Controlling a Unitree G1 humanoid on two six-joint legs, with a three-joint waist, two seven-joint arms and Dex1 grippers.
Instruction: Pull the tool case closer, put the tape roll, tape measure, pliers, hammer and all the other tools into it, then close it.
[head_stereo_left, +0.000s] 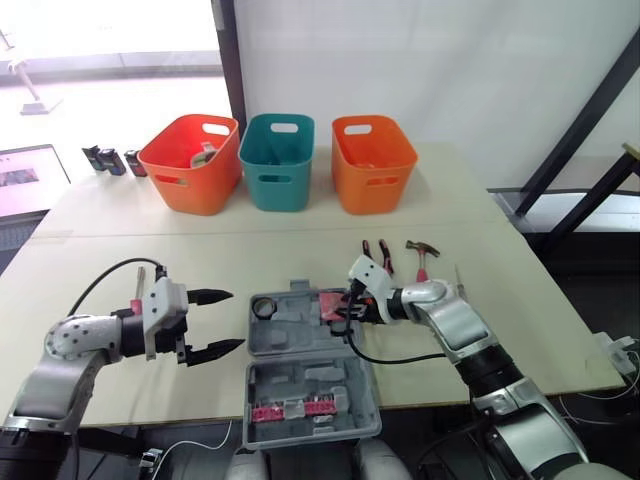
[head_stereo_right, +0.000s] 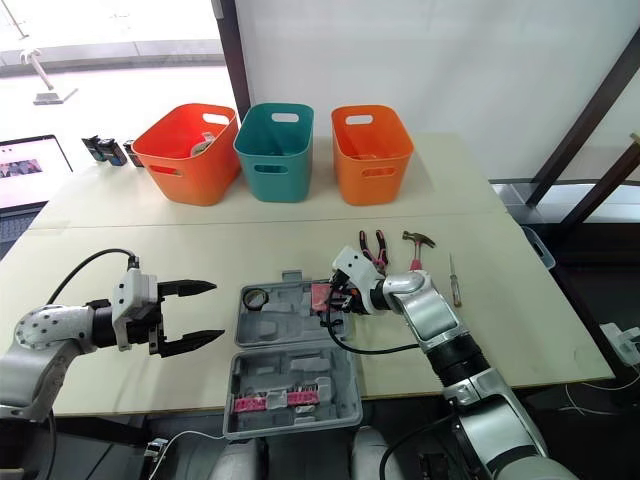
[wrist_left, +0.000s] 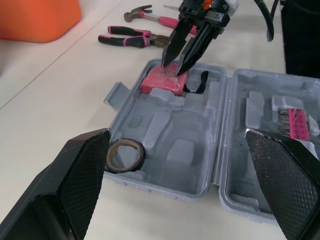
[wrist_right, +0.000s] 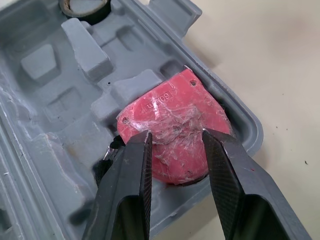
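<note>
The grey tool case (head_stereo_left: 300, 345) lies open near the table's front edge. A tape roll (head_stereo_left: 264, 307) sits in its far left pocket. A pink tape measure (wrist_right: 175, 120) lies in the far right pocket. My right gripper (wrist_right: 175, 132) hovers just over it, fingers a little apart and narrower than the tape measure, not clasping it. To the left of the case my left gripper (head_stereo_left: 232, 320) is wide open and holds nothing. Pliers (head_stereo_left: 380, 256) and a hammer (head_stereo_left: 422, 255) lie on the table behind the case. A screwdriver (head_stereo_right: 453, 280) lies further right.
Three bins stand at the back: orange (head_stereo_left: 190, 165), teal (head_stereo_left: 278, 160), orange (head_stereo_left: 372, 165). Small black items (head_stereo_left: 110, 160) and a laptop (head_stereo_left: 25, 178) are at the far left. Pink bit holders (head_stereo_left: 295, 408) sit in a row in the near half of the case.
</note>
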